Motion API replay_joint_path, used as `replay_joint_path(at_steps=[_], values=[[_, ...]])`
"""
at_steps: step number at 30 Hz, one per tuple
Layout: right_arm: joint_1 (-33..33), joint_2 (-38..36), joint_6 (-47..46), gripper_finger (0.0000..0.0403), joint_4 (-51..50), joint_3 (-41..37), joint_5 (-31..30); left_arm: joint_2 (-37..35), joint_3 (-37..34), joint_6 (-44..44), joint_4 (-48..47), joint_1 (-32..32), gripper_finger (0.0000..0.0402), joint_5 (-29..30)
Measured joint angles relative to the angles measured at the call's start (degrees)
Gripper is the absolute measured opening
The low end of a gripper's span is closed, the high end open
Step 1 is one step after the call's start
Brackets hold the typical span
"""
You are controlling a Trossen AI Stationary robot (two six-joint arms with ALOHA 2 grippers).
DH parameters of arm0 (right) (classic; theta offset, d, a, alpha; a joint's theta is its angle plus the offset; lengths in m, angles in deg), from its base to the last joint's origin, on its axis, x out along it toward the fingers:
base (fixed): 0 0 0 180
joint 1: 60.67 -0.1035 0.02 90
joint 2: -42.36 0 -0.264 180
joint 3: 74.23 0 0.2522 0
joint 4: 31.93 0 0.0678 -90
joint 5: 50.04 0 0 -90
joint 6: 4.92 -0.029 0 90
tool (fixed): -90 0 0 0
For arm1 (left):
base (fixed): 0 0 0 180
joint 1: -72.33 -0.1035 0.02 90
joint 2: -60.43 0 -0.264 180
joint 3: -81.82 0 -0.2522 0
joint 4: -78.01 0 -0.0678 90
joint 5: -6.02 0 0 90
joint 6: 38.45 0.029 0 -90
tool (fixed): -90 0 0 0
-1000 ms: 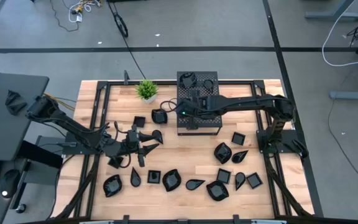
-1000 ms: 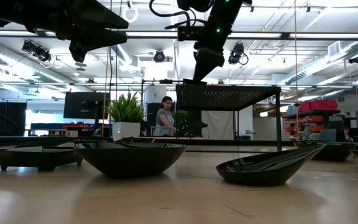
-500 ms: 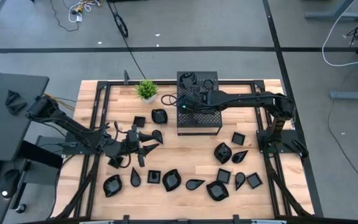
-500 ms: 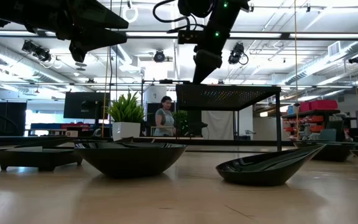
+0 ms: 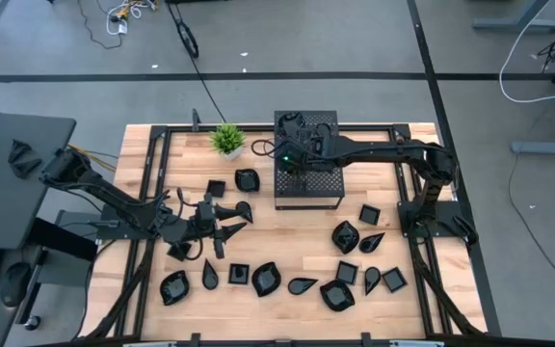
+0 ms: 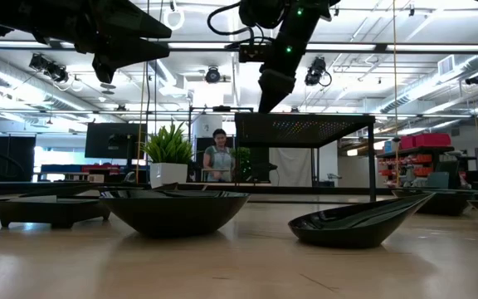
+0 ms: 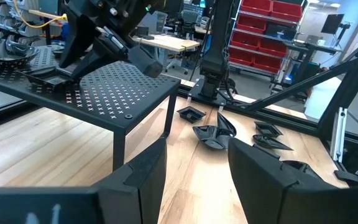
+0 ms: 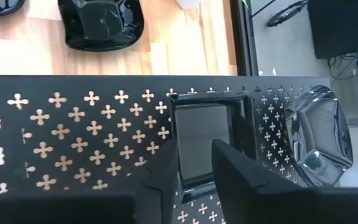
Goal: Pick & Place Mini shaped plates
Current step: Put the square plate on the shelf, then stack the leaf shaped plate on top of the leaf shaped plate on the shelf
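Resting on the perforated box [image 8: 73,124], a glossy square plate [image 8: 202,132] sits between the right end effector's [image 8: 194,165] spread fingers.

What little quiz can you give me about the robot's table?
1. True or false: the plant stands on top of the box.
2. Which arm's gripper is over the box?
3. The plate on the box under that gripper is: A round, B square, C teardrop.

Key: 1 false, it stands on the table beside the box; 2 the right arm's; 3 B.
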Motion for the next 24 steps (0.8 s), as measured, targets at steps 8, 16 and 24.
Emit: replay_joint_path(at_steps=[8,16,24], values=[[-3.0,-2.2,1.1,0.0128,-1.4,0.0,0.1,0.0,0.0,0.0,0.0,0.0,0.0177,0.0],[-11.0,-9.3,-5.3,0.0127,-2.9,0.0,1.9,0.0,0.0,-1.1,0.0,0.3,0.0177,0.0],[-24.6,-13.9,-14.7,0.0114,-4.8,0.0,5.5,0.0,0.0,-1.1,0.0,1.4,0.0177,0.0]])
